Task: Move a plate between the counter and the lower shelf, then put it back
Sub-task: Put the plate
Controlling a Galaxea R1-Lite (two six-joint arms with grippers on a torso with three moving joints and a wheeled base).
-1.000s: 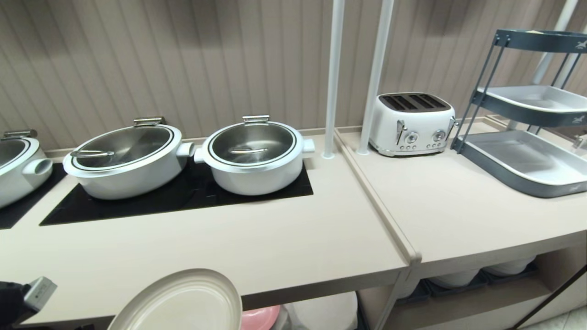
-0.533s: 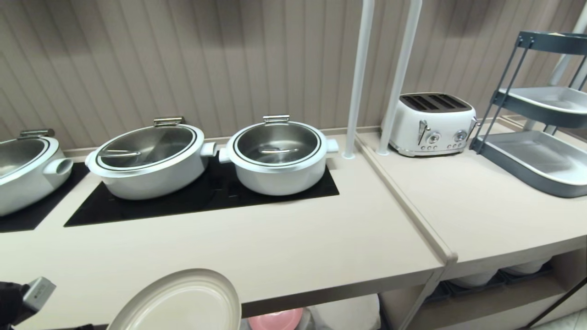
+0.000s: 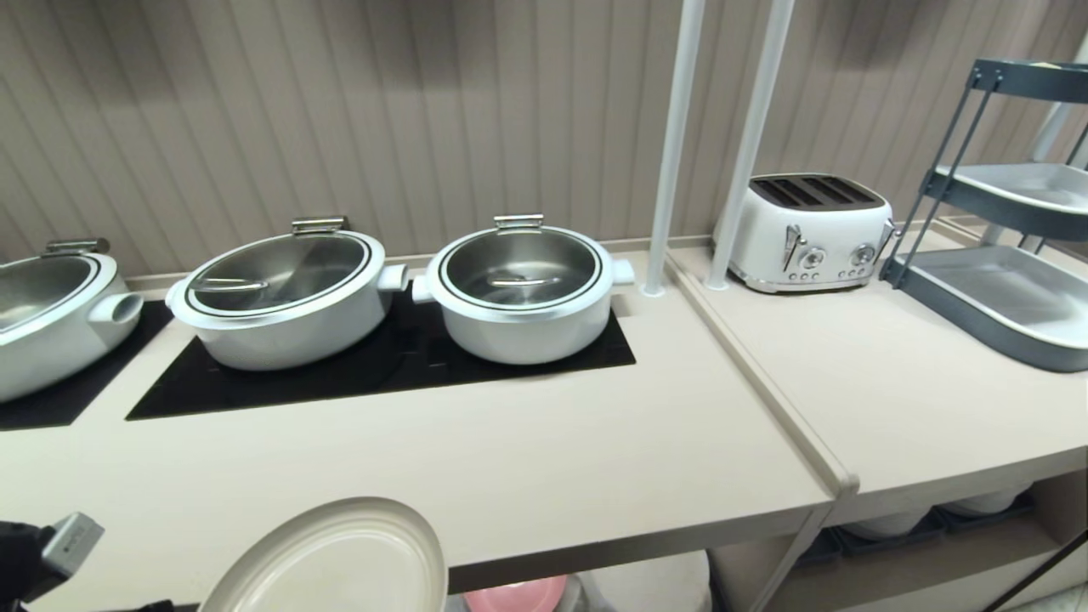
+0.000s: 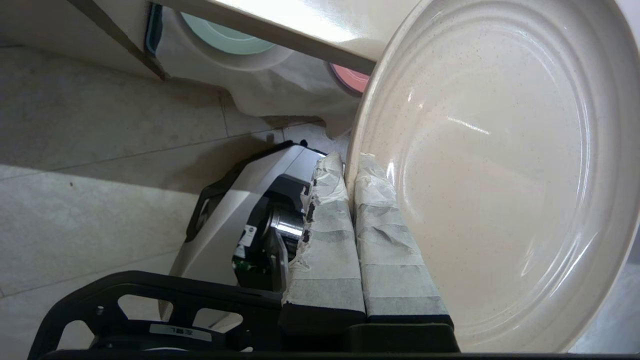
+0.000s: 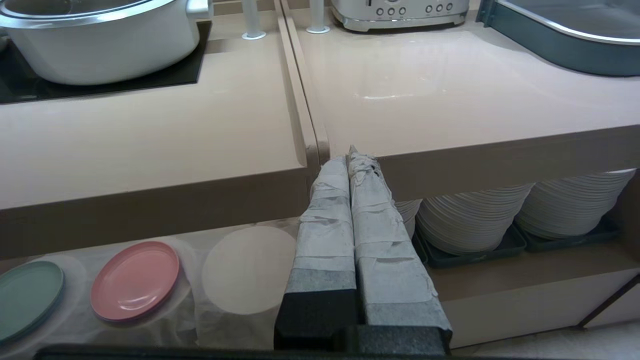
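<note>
I see the counter (image 3: 476, 459) across the head view, three white pots on its black hob panels (image 3: 374, 370), the toaster (image 3: 816, 231) on the adjoining worktop beyond the ridge. Under the counter edge is the lower shelf (image 5: 150, 320) with its white cloth, a pink plate (image 5: 134, 280) and a mint-green plate (image 5: 27, 297) lying on it; tall white plate stacks (image 5: 470, 220) sit in the next recess. My left arm is low at the near edge of the counter, its body barely in the head view's bottom left corner. The plate (image 4: 500, 170) is held off the counter, tilted, in front of the counter edge above the shelf. Left gripper (image 4: 350, 167) is clamped on the plate's rim, one taped finger (image 4: 325, 235) under it, the other inside. Right gripper (image 5: 352, 160) hangs facing the counter ridge, fingers pressed together, nothing between them.
</note>
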